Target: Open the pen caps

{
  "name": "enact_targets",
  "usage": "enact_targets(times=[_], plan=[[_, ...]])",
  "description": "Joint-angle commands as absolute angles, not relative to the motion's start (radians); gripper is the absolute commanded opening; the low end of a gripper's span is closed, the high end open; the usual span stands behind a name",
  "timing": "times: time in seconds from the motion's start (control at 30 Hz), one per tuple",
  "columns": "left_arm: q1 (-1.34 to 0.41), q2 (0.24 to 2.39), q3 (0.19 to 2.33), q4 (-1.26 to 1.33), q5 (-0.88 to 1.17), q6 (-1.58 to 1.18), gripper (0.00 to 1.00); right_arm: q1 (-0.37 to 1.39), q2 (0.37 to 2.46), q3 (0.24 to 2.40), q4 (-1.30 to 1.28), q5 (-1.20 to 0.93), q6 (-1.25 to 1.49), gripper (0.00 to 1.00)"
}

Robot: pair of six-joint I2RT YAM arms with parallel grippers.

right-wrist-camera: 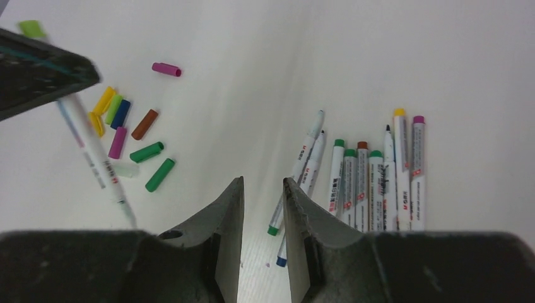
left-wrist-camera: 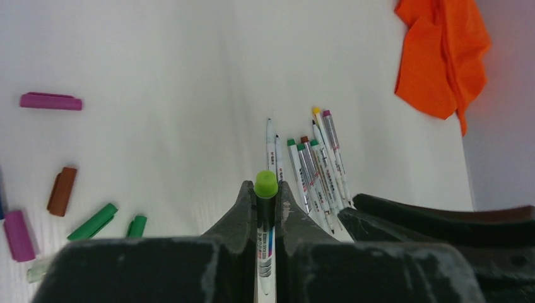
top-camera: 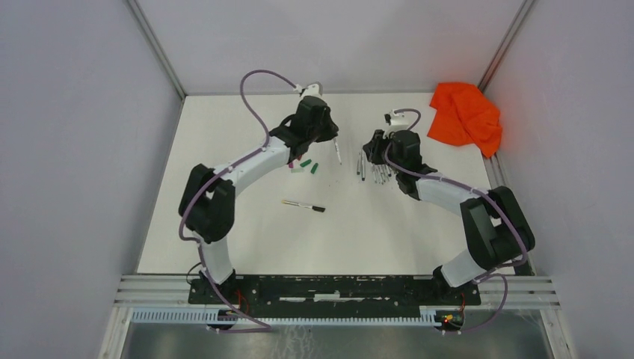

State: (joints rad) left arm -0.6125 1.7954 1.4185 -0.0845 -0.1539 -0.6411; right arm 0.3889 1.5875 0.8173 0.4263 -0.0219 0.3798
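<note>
We have the left jaws clamped on a pen (left-wrist-camera: 265,252), long axis running out between them, lime back end poking just past the tips, while the right jaws, slightly parted and empty, hang nearby to its right.

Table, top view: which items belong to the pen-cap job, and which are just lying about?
Job:
- pen with lime-green end, clamped in the left gripper
- row of pens beside the open right gripper
- loose caps in a cluster
- lone pen mid-table

Lying about:
- orange cloth, far right corner
</note>
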Motion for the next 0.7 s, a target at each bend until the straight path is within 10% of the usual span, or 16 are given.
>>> enact_targets(times=[0.0,0.33,0.67], plan=[[-0.646,1.976,1.663,-0.343,-0.142,-0.527,0.02,0.389,1.477,0.756,0.389,0.076,0.321,0.34],[-0.654,2.331,2.117,-0.642,-0.120,-0.499,0.02,0.388,1.284,0.657,0.273,0.171,0.274,0.35],[-0.643,2.424,2.122,-0.578,-0.033,-0.501,0.02,0.387,1.217,0.603,0.269,0.161,0.266,0.37]])
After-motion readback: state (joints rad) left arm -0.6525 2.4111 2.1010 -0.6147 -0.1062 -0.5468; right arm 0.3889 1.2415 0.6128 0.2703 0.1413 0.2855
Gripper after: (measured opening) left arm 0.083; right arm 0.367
